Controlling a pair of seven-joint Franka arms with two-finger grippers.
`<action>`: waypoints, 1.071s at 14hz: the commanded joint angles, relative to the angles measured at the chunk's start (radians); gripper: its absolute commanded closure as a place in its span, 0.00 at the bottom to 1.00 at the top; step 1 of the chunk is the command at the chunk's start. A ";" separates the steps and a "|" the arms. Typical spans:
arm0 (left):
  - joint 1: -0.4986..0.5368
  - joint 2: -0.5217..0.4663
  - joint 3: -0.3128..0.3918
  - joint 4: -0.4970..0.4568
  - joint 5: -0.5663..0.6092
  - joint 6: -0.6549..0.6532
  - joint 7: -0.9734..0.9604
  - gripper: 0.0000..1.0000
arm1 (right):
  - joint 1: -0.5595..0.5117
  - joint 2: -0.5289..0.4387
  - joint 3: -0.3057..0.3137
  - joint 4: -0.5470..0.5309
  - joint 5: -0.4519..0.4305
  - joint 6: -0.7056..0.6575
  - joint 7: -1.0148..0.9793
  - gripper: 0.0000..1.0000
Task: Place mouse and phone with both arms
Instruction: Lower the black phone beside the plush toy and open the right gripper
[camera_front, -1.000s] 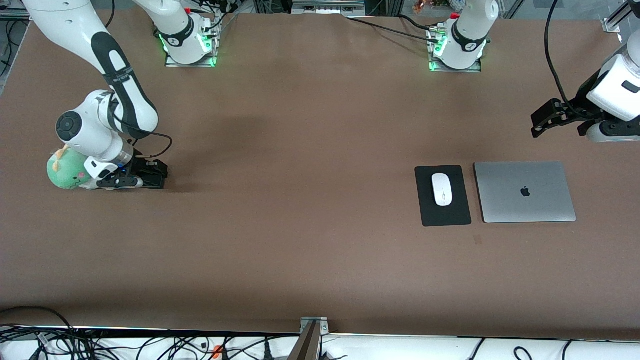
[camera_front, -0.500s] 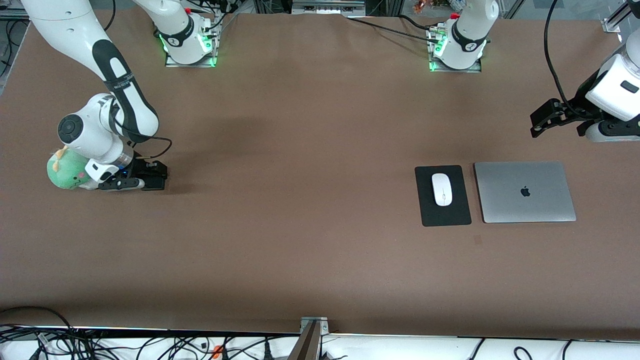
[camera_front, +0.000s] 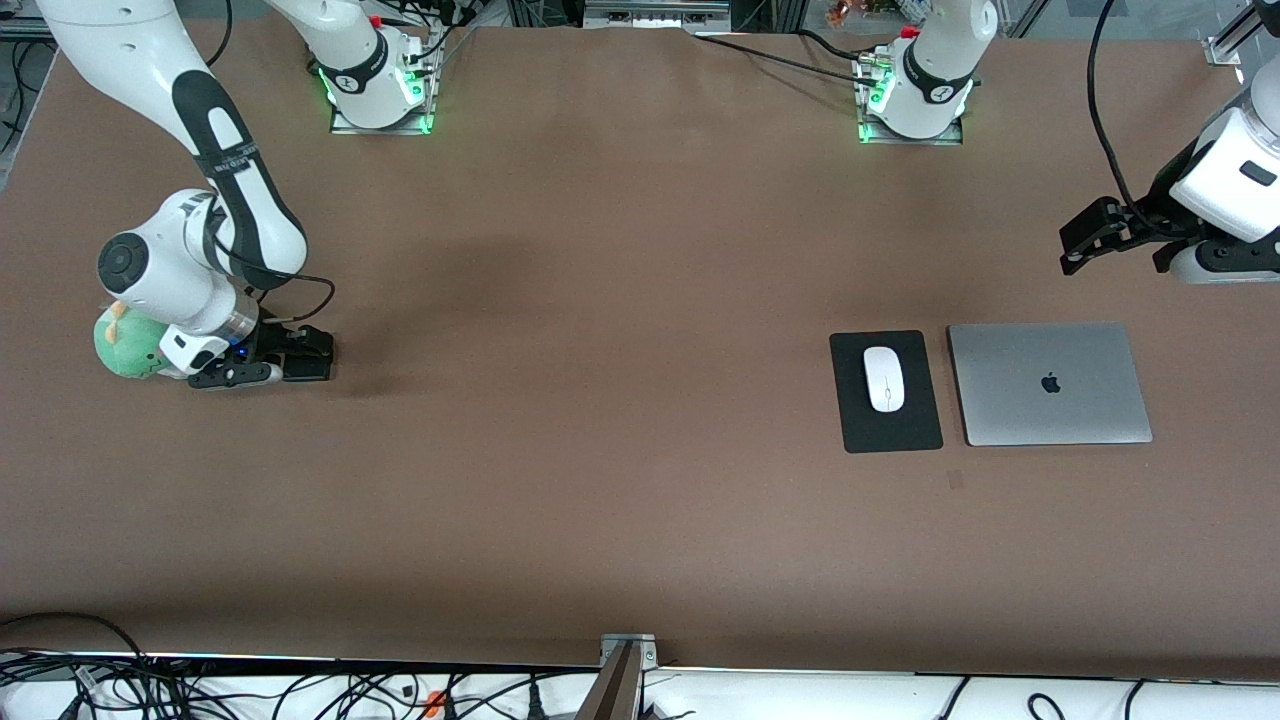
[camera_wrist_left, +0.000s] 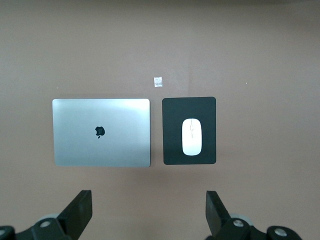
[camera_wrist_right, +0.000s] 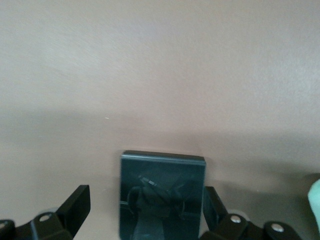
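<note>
- The right gripper (camera_front: 305, 358) was low over the table (camera_front: 600, 400) at the right arm's end, and its fingers (camera_wrist_right: 75, 202) were spread wide.
- The phone (camera_wrist_right: 162, 192) lay flat on the table between those spread fingers. One finger looked apart from it; the other was very close to its edge, and it was hard to tell if it touched.
- In the front view the phone was hard to pick out, because it was dark like the gripper around it.
- A green plush toy (camera_front: 125, 345) sat just beside the right arm's wrist, partly hidden by it. Its pale green edge showed at the corner of the right wrist view.
- The left gripper (camera_front: 1085, 240) hung up in the air at the left arm's end of the table, and that arm waited there.
- Its fingers (camera_wrist_left: 80, 212) were spread wide too, and they pinched nothing.
- Under the left gripper, a bit toward the front camera, lay a black mouse pad (camera_front: 885, 425) and a closed silver laptop (camera_front: 1050, 383), side by side and close, with a thin gap between them.
- The mouse (camera_front: 884, 378) sat on the middle of the mouse pad, well apart from the left gripper.
- A tiny pale mark (camera_wrist_left: 158, 81) showed on the table near the pad and the laptop.
</note>
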 joint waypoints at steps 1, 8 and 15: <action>0.001 0.012 -0.006 0.031 -0.017 -0.021 0.011 0.00 | -0.013 -0.068 0.004 0.060 0.023 -0.155 0.016 0.00; 0.004 0.012 -0.004 0.028 -0.017 -0.021 0.011 0.00 | -0.013 -0.194 -0.030 0.342 -0.103 -0.683 0.221 0.00; 0.002 0.012 -0.004 0.033 -0.017 -0.021 0.011 0.00 | -0.022 -0.269 0.019 0.602 -0.221 -1.067 0.381 0.00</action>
